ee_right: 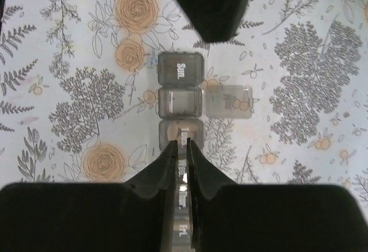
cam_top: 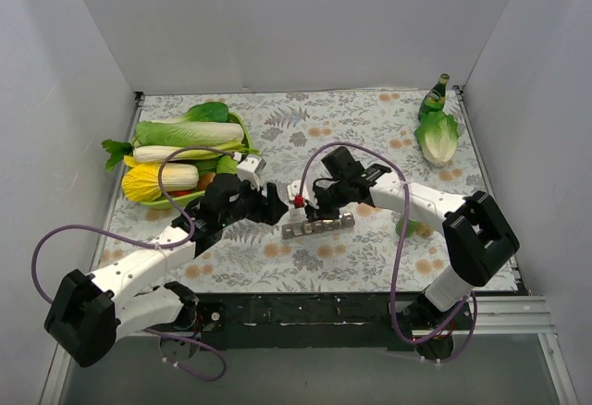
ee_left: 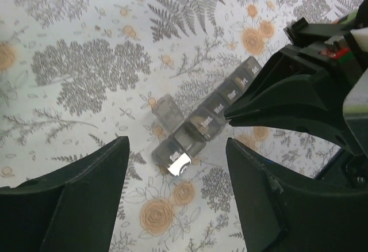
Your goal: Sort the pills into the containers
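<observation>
Containers (ee_right: 180, 101) run lengthwise straight ahead of the right gripper (ee_right: 181, 144), pinched nearly shut directly above them, while the left gripper (ee_left: 177, 144) gapes wide at their Sunday end.

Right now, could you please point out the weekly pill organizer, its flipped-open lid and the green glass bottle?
weekly pill organizer (ee_right: 180, 68): right wrist view, on the closed lid marked Sun.
flipped-open lid (ee_right: 229, 101): right wrist view, middle of the lid.
green glass bottle (cam_top: 433, 100): top external view, on its body.
</observation>
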Controlling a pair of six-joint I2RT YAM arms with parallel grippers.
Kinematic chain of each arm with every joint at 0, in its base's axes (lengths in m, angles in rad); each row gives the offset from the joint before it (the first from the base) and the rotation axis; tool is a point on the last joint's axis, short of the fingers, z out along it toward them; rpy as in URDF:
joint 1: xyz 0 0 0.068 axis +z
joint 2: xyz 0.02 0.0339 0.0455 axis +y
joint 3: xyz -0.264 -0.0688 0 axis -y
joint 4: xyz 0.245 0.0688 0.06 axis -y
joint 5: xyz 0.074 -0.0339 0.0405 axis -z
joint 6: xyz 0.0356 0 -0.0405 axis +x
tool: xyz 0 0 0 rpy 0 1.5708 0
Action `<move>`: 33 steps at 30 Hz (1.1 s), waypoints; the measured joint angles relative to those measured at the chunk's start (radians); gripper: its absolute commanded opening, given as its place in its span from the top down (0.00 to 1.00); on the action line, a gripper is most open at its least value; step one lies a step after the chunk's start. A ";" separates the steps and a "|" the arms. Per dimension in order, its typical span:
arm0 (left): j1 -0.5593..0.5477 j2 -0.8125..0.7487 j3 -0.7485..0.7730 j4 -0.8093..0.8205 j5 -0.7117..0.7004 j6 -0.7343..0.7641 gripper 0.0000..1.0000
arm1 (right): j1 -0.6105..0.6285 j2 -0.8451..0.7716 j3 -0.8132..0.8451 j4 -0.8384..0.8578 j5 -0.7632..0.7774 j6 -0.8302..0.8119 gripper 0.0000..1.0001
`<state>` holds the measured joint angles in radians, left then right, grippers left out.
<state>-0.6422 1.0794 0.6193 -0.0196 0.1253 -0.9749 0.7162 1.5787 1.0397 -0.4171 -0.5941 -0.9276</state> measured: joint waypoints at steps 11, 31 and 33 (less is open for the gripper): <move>0.002 -0.084 -0.150 -0.034 0.035 -0.108 0.35 | 0.051 0.108 0.030 -0.008 0.077 0.074 0.99; 0.002 -0.073 -0.191 -0.002 0.048 -0.142 0.34 | 0.060 0.158 0.074 -0.026 0.117 0.093 0.99; 0.002 -0.074 -0.191 -0.003 0.047 -0.142 0.34 | 0.060 0.158 0.093 -0.041 0.114 0.095 0.99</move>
<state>-0.6403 1.0050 0.4282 -0.0223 0.1722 -1.1172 0.7757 1.7367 1.1328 -0.4580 -0.4801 -0.8330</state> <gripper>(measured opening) 0.655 0.021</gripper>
